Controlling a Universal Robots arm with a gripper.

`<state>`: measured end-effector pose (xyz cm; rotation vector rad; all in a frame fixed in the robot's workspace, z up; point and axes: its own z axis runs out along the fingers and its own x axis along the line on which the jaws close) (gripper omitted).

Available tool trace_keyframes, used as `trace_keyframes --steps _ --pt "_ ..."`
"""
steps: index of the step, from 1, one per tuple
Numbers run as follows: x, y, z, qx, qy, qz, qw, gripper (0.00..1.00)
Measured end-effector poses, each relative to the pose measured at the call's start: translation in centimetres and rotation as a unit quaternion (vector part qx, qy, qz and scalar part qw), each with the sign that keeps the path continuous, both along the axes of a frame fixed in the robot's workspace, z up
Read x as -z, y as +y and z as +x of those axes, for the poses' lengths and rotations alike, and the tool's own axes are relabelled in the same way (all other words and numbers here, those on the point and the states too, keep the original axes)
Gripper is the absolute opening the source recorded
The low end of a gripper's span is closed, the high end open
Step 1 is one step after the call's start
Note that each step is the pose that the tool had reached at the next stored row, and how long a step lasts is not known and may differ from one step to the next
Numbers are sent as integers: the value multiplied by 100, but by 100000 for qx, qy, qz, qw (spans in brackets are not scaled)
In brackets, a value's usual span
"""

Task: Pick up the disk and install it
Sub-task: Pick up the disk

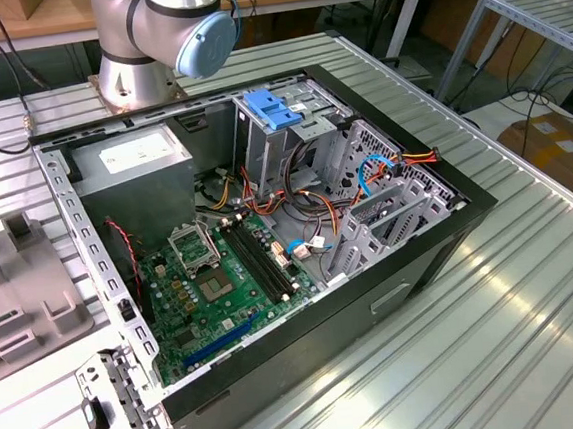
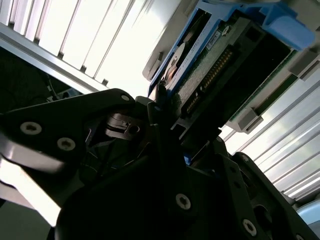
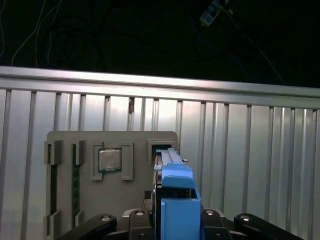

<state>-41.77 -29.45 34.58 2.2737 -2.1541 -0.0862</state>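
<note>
At the exterior view's left, a pale grey moulded parts tray (image 1: pixel 33 297) is being carried by the ribbed aluminium table (image 1: pixel 498 336). In the first wrist view a square silver processor chip (image 3: pixel 109 160) is being kept in one of that tray's pockets. Just beside it, the flat black hard drive framed in bright blue plastic rails, the disk (image 3: pixel 177 200), is being held on edge over the tray. It is being clamped by the black claw (image 3: pixel 172 217), whose fingers are closed down to the drive's thickness against its two broad faces. Whether the drive's far edge is clear of the tray's slot cannot be told.

Further toward the exterior view's right, an open black computer case (image 1: pixel 374 297) is being shown lying on its side. Its green motherboard (image 1: pixel 213 291) is being exposed, and its grey metal drive cage (image 1: pixel 291 149) is being topped by a pale-blue ribbed plastic clip (image 1: pixel 272 108).

The grasp is judged as made. The installing is judged as not yet done, since the disk is being held at the tray rather than at the case.
</note>
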Motion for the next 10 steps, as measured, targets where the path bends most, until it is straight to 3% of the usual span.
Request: trace_keyframes --steps 10 --pt "-55 1 0 -3 -5 3 100000 37"
